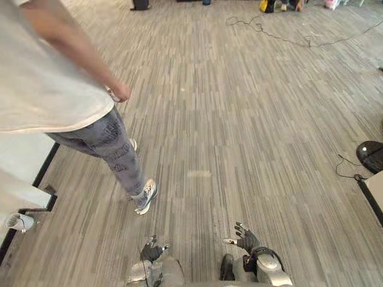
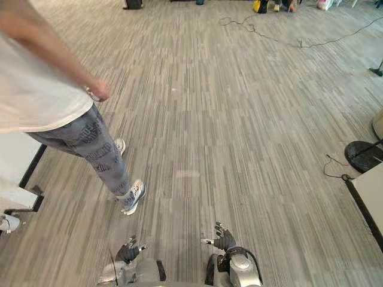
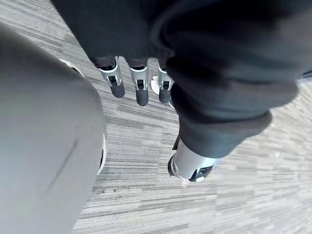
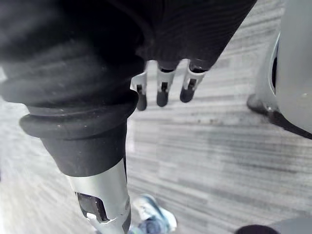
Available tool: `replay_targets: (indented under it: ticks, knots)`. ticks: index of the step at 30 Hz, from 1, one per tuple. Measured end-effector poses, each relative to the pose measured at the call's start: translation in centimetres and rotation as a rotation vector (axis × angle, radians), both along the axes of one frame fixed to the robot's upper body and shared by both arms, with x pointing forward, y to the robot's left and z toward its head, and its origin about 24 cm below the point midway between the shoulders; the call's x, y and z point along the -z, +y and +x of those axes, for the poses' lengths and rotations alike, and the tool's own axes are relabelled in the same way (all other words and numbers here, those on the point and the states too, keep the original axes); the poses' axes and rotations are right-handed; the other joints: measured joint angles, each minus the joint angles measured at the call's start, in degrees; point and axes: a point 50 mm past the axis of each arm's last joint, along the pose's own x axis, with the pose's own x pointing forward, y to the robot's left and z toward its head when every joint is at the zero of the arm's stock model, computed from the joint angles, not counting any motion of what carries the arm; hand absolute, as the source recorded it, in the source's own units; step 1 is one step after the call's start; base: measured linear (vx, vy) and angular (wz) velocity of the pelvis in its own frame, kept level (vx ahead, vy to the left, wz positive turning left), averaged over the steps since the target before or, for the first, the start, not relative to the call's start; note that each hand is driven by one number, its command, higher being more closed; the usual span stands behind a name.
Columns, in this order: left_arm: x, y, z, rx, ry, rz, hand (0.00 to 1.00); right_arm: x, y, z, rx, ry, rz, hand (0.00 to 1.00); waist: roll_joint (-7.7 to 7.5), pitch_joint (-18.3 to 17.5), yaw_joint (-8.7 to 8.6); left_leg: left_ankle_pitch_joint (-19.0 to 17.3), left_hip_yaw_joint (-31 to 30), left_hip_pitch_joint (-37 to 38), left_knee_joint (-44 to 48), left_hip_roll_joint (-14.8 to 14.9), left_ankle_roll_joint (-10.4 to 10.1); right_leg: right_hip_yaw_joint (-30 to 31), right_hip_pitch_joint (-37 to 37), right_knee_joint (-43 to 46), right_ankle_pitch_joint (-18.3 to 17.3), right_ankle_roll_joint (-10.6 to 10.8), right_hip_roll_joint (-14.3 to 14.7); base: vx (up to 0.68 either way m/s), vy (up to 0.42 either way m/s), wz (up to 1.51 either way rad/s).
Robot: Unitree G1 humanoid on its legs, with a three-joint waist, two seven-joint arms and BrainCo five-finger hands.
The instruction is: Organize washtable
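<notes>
Both hands sit lowest in the left eye view, hanging over bare floor: left hand (image 1: 152,251) and right hand (image 1: 244,239), fingers loosely spread, nothing in either. Wood-look plank floor (image 1: 239,131), grey-brown, takes up most of the picture. A person (image 1: 54,89) in a pale top, patterned grey trousers and sneakers stands at the robot's left front, one arm hanging with a fist. White bench edge (image 1: 18,167) with a dark frame at the far left; a small white cup-like thing (image 1: 19,222) on the floor by its foot, can't tell what it is. Dark round base (image 1: 371,155) with a cable at the right edge, loose cable (image 1: 281,33) on the floor further off, bags or boxes at the far wall.

Right eye view: same scene. Pale corner of another surface (image 2: 368,191) at the right, beside that base.

Left wrist view: fingers (image 3: 141,90) relaxed, nearly straight, thumb apart, holding nothing. Plank floor past them.

Right wrist view: fingers (image 4: 163,95) likewise relaxed and empty. The person's sneaker (image 4: 153,219) shows below the thumb.

Progress: can't judge. No washtable top or washtable items are identifiable, so whether it's sorted or a mess isn't settled here. Fits either standing off before working at it or standing off after. Only firm facts: hands empty and slack, robot on open floor, well apart from the bench at left.
</notes>
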Motion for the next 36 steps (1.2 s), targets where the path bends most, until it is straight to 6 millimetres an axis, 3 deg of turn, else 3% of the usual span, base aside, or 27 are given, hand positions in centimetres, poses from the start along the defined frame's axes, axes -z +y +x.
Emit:
replay_targets:
  ticks: [1,2,3,4,5,6,7,8,10,11,12,14,16,19,21,23,24,25,26,28,29,30,32,34,35,36]
  knots:
    - [0.0,0.2,0.0,0.003,-0.002,0.004,0.00,0.1,0.0,-0.1,0.001,0.011,0.000,0.00,-0.49,0.16,0.41,-1.05,0.11,-0.50,-5.03,-1.21,0.22,0.37,1.56,-1.07,-0.05,0.03,-0.38,0.54,-0.002,-0.18]
    - [-0.1,0.3,0.2,0.004,-0.008,0.005,0.00,0.4,-0.2,-0.4,0.010,0.027,-0.002,0.00,-1.05,0.43,1.15,-1.32,-1.00,-1.29,-18.16,-4.79,-0.38,0.76,4.30,-3.01,-0.30,0.34,-1.11,0.51,0.049,-0.24]
    - [-0.2,0.3,0.3,0.010,-0.012,0.008,0.00,0.6,-0.4,-0.6,0.023,0.043,-0.004,0.00,-1.39,0.53,1.53,0.98,-4.25,-1.70,-33.96,-8.46,-2.72,1.41,6.50,-4.92,-0.70,0.97,-1.70,0.49,0.076,-0.27]
    - [-0.2,0.2,0.2,0.009,-0.013,0.007,0.00,0.7,-0.5,-0.7,0.027,0.052,-0.006,0.00,-1.26,0.43,1.73,3.77,-6.17,-1.57,-41.75,-9.79,-4.01,2.13,7.53,-5.97,-1.07,1.57,-1.63,0.47,0.127,-0.48]
    - [-0.2,0.0,0.2,0.001,-0.018,0.001,0.00,1.0,-0.7,-1.0,0.031,0.068,-0.016,0.00,-0.49,0.23,2.67,11.19,-9.08,-1.79,-49.66,-10.43,-4.83,3.80,9.37,-8.23,-2.05,3.53,-0.63,0.48,0.184,-0.79]
    - [-0.2,-0.1,0.3,-0.007,-0.024,-0.005,0.00,1.2,-0.8,-1.4,0.028,0.091,-0.025,0.00,-1.02,-0.36,3.55,16.07,-9.42,-1.18,-47.98,-10.81,-1.44,5.66,10.73,-8.43,-3.48,4.70,-0.80,0.60,0.227,-0.83]
    - [-0.3,0.3,0.4,-0.013,-0.030,0.005,0.00,1.3,-0.4,-1.5,0.030,0.097,-0.018,0.00,-2.36,-0.89,3.91,15.30,-9.23,-1.19,-46.81,-11.71,-0.07,6.55,11.00,-7.66,-4.56,4.77,-2.04,0.61,0.209,-0.72]
    - [-0.4,1.1,0.4,-0.025,-0.032,0.021,0.00,1.3,0.1,-1.7,0.031,0.092,-0.004,0.00,-4.70,-1.53,3.82,11.28,-7.76,-1.62,-42.97,-12.68,3.02,7.89,8.92,-1.92,-6.02,5.01,-4.22,0.60,0.199,-0.46]
    - [-0.3,1.3,0.3,-0.039,-0.025,0.016,0.00,1.2,0.2,-1.6,0.025,0.078,-0.007,0.00,-5.46,-1.50,3.47,8.41,-6.35,0.06,-41.46,-13.00,4.12,9.34,3.90,10.96,-6.10,5.13,-6.21,0.45,0.191,-0.38]
    - [-0.3,1.8,0.3,-0.038,-0.020,0.024,0.00,1.0,0.4,-1.2,0.008,0.062,-0.012,0.00,-6.48,-1.10,2.88,6.86,-5.38,2.83,-41.72,-14.23,5.53,10.35,-1.66,24.63,-4.54,5.17,-8.91,0.42,0.182,-0.15]
    - [-0.2,2.1,0.0,-0.030,0.001,0.034,0.00,0.7,0.7,-0.9,-0.018,0.043,-0.016,0.00,-6.47,-0.53,1.97,5.48,-4.59,6.02,-41.80,-14.87,6.60,9.89,-5.27,35.65,-4.07,4.90,-11.10,0.43,0.159,-0.07]
    - [0.0,2.2,-0.5,-0.042,0.020,0.040,0.00,0.6,1.2,-0.7,-0.051,0.030,-0.018,0.00,-6.43,-0.06,1.41,3.47,-3.80,12.89,-44.03,-14.91,7.22,6.49,-8.91,43.36,-4.94,3.72,-11.79,0.36,0.102,-0.11]
    - [0.1,2.1,-0.8,-0.042,0.030,0.038,0.00,0.3,1.4,-0.4,-0.066,0.010,-0.017,0.00,-6.36,0.09,0.84,3.38,-3.37,16.78,-47.12,-14.84,7.36,3.73,-10.92,39.92,-6.64,3.92,-10.86,0.35,0.081,-0.18]
    - [0.3,2.0,-1.0,-0.042,0.038,0.036,0.00,0.1,1.4,0.1,-0.090,-0.003,-0.034,0.00,-5.96,0.35,0.85,3.15,-2.09,19.99,-50.57,-14.66,6.85,0.17,-14.17,18.74,-6.51,4.65,-6.33,0.32,0.039,-0.18]
    - [0.3,1.9,-1.0,-0.040,0.045,0.036,0.00,0.1,1.6,0.1,-0.112,-0.003,-0.043,0.00,-6.02,0.37,0.93,2.03,-2.16,21.43,-51.04,-15.81,4.95,1.36,-13.43,3.29,0.44,4.08,-3.61,0.34,-0.012,0.04]
    - [0.4,1.9,-1.0,-0.016,0.050,0.053,0.00,0.2,1.6,-0.1,-0.119,0.005,-0.046,0.00,-6.73,0.06,0.88,-0.09,-3.11,23.44,-50.02,-17.48,2.37,5.20,-11.74,-0.23,6.65,2.30,-3.16,0.35,-0.094,0.36]
    - [0.5,1.5,-1.0,-0.005,0.054,0.050,0.00,0.2,1.3,-0.2,-0.116,0.003,-0.052,0.00,-6.33,-0.13,0.67,-3.40,-4.47,23.86,-47.30,-17.08,2.24,6.47,-10.65,0.88,9.55,0.81,-2.69,0.40,-0.154,0.46]
    - [0.6,1.0,-1.1,-0.009,0.057,0.036,0.00,0.2,1.0,-0.2,-0.115,0.000,-0.061,0.00,-4.66,-0.42,0.75,-4.70,-4.91,23.75,-45.83,-15.65,2.00,5.44,-10.53,1.96,8.98,0.51,-1.77,0.39,-0.178,0.45]
    - [0.6,0.5,-1.2,-0.024,0.057,0.022,0.00,0.1,0.9,-0.2,-0.112,-0.003,-0.061,0.00,-3.76,-1.03,0.83,-6.09,-5.29,22.19,-40.29,-13.79,-0.24,3.99,-10.00,2.11,5.77,0.37,-1.13,0.34,-0.197,0.36]
    - [0.4,0.6,-0.9,-0.029,0.038,0.025,0.00,-0.1,0.9,-0.3,-0.106,-0.019,-0.058,0.00,-2.81,-1.01,0.73,-5.48,-5.09,13.83,-21.89,-9.04,-1.68,2.27,-7.86,1.08,4.07,-0.10,0.60,0.29,-0.191,0.36]
    - [0.3,0.5,-0.8,-0.040,0.025,0.023,0.00,-0.2,0.9,-0.4,-0.100,-0.022,-0.056,0.00,-2.07,-0.97,1.08,-4.98,-4.79,8.31,-10.55,-4.54,-2.24,1.80,-5.68,-0.29,3.58,-0.74,2.74,0.32,-0.140,0.04]
    - [0.1,0.5,-0.5,-0.042,0.012,0.024,0.00,-0.1,1.0,-0.6,-0.097,-0.007,-0.054,0.00,-2.03,-1.07,1.27,-5.09,-4.46,6.13,-6.99,-1.78,-2.36,1.75,-3.81,-0.77,3.19,-0.82,3.81,0.32,-0.121,-0.10]
    - [0.1,0.8,-0.5,-0.033,0.019,0.035,0.00,0.1,0.7,-0.8,-0.070,0.007,-0.050,0.00,-2.95,-1.09,1.06,-5.13,-4.09,5.98,-12.32,-0.82,-2.33,2.45,-1.24,-2.50,3.01,-0.97,3.88,0.27,-0.067,-0.22]
    - [0.3,0.7,-0.6,-0.023,0.032,0.034,0.00,0.4,0.1,-1.0,-0.051,0.028,-0.059,0.00,-2.70,-1.70,1.12,-4.79,-5.15,7.47,-27.95,-2.64,-2.76,4.34,0.10,-4.33,3.47,-0.20,3.28,0.25,0.047,-0.42]
    - [0.4,0.5,-0.8,-0.017,0.040,0.030,0.00,0.6,-0.1,-1.2,-0.053,0.043,-0.067,0.00,-2.56,-1.88,1.13,-2.19,-6.41,8.74,-36.94,-4.08,-3.77,5.57,-0.17,-4.41,3.57,0.38,3.26,0.21,0.135,-0.60]
    - [0.5,0.6,-0.9,-0.017,0.050,0.032,0.00,0.7,-0.2,-1.2,-0.058,0.048,-0.071,0.00,-2.70,-2.09,1.43,1.96,-5.84,10.71,-40.06,-4.98,-2.72,7.32,-0.09,-4.36,3.62,0.98,2.79,0.20,0.134,-0.55]
